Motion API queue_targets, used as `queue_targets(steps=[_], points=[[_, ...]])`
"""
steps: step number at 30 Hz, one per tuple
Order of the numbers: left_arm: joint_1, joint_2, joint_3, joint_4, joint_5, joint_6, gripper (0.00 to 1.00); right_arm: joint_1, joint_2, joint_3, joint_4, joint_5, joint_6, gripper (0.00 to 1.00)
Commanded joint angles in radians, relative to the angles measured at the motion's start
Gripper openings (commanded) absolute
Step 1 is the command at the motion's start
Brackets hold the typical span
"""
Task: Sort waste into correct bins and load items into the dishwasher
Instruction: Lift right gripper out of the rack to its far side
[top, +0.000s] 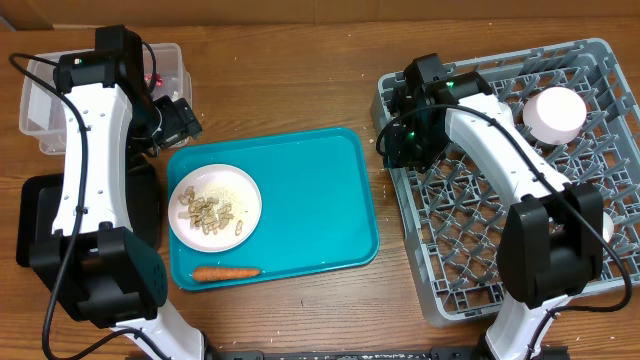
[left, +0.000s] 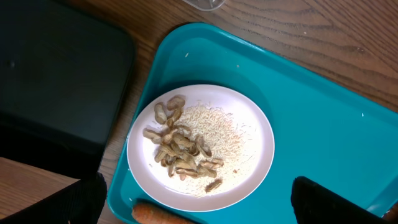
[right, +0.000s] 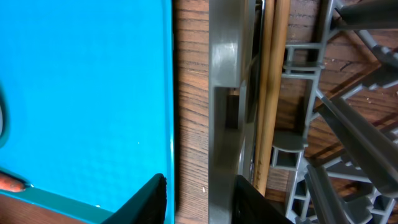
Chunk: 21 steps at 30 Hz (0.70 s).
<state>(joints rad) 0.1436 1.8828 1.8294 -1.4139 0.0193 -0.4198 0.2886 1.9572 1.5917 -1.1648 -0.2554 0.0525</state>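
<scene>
A white plate (top: 215, 207) with beige food bits (left: 180, 149) lies on the teal tray (top: 300, 190), a carrot (top: 225, 271) just in front of it. My left gripper (top: 175, 120) hovers open over the tray's far left corner; its fingers (left: 74, 202) frame the plate's near rim with nothing between them. My right gripper (top: 397, 140) is at the left wall of the grey dish rack (top: 520, 250). It stands part open, straddling that wall (right: 224, 93), holding nothing. A wooden chopstick (right: 273, 93) lies just inside the wall. A white cup (top: 555, 113) sits upturned in the rack.
The clear tub (top: 40, 100) stands at the far left with something red (top: 152, 75) inside. The black tray (top: 40, 215) lies left of the teal tray, partly under my left arm. A narrow strip of bare table (right: 189, 93) separates teal tray and rack.
</scene>
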Motion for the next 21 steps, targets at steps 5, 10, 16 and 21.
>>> queue_targets(steps=[5, 10, 16, 21], points=[[-0.007, -0.003, -0.002, 0.000, 0.007, -0.003, 0.96, 0.013, 0.003, -0.001, 0.053, -0.114, 0.004, 0.36], [-0.007, -0.003, -0.002, 0.001, 0.007, -0.003, 0.96, 0.013, 0.003, -0.001, 0.076, -0.114, 0.004, 0.36], [-0.007, -0.003, -0.002, 0.001, 0.007, -0.003, 0.96, 0.011, 0.003, -0.001, 0.116, -0.113, 0.004, 0.36], [-0.007, -0.003, -0.002, 0.001, 0.007, -0.003, 0.97, 0.009, 0.003, 0.012, 0.129, -0.113, 0.004, 0.37]])
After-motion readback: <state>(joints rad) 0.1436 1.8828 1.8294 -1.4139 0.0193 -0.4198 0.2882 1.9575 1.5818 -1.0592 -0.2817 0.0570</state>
